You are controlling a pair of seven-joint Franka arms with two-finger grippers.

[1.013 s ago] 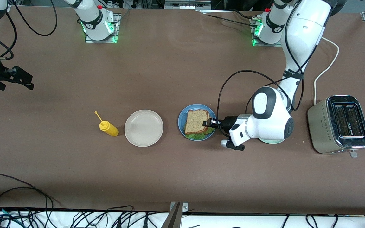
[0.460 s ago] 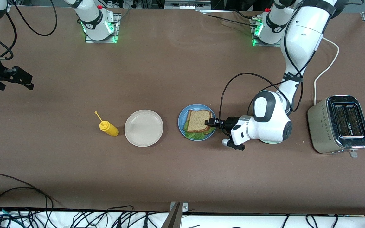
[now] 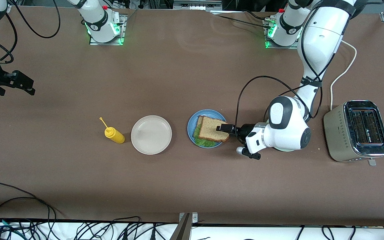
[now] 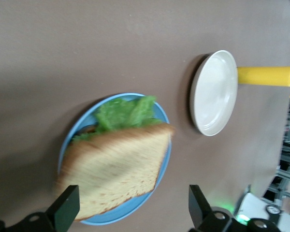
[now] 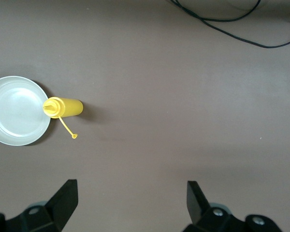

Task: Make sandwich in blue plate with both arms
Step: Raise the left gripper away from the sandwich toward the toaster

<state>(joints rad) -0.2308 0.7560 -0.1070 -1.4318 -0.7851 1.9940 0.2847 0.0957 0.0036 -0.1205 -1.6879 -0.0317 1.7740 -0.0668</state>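
Observation:
The sandwich (image 3: 212,129) lies on the blue plate (image 3: 192,124). Its top brown bread slice sits askew over green lettuce (image 3: 204,142), with one corner reaching past the rim toward the left arm's end. My left gripper (image 3: 225,128) hovers over that corner, open and empty. In the left wrist view the bread (image 4: 116,171), the lettuce (image 4: 123,112) and the blue plate (image 4: 157,176) lie below the spread fingers of the left gripper (image 4: 131,193). My right gripper (image 3: 22,83) waits open at the right arm's end of the table, and it shows in the right wrist view (image 5: 131,186) over bare table.
A beige plate (image 3: 151,134) and a lying yellow squeeze bottle (image 3: 114,135) sit beside the blue plate toward the right arm's end. A silver toaster (image 3: 358,130) stands at the left arm's end. A mint green plate (image 3: 287,149) peeks out under the left wrist.
The top bread slice has turned and slid a little toward the left arm's end, showing more lettuce. My left gripper has drawn back slightly. The right arm has not moved.

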